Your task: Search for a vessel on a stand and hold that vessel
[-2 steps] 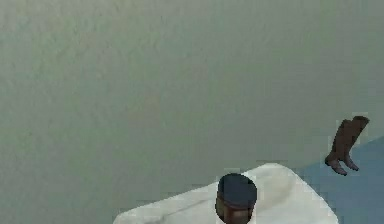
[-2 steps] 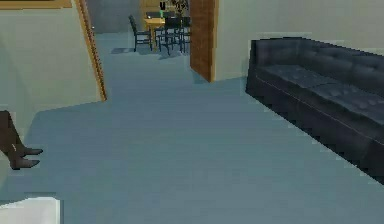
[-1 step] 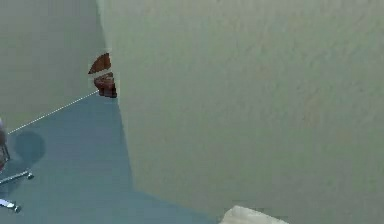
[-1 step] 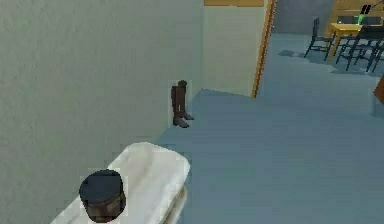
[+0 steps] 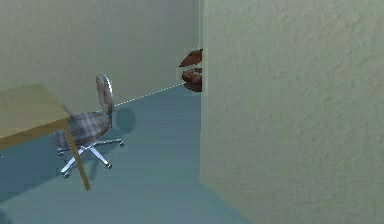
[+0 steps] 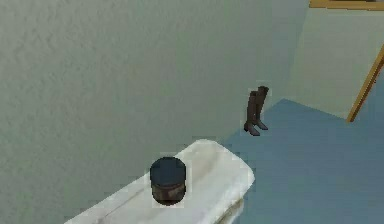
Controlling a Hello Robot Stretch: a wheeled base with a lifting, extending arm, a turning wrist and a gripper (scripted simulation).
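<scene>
Dark round pot (image 6: 168, 180), lower middle of frame, standing on white surface (image 6: 218, 166); boots (image 6: 258, 110) upright, right of centre. Jaws: state cannot be told.

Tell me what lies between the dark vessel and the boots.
In the arm side view, the white stand bearing the dark vessel, then bare floor up to the boots.

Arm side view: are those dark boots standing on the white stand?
No, the boots stand on the blue floor against the wall, apart from the white stand, which bears a dark round container.
</scene>
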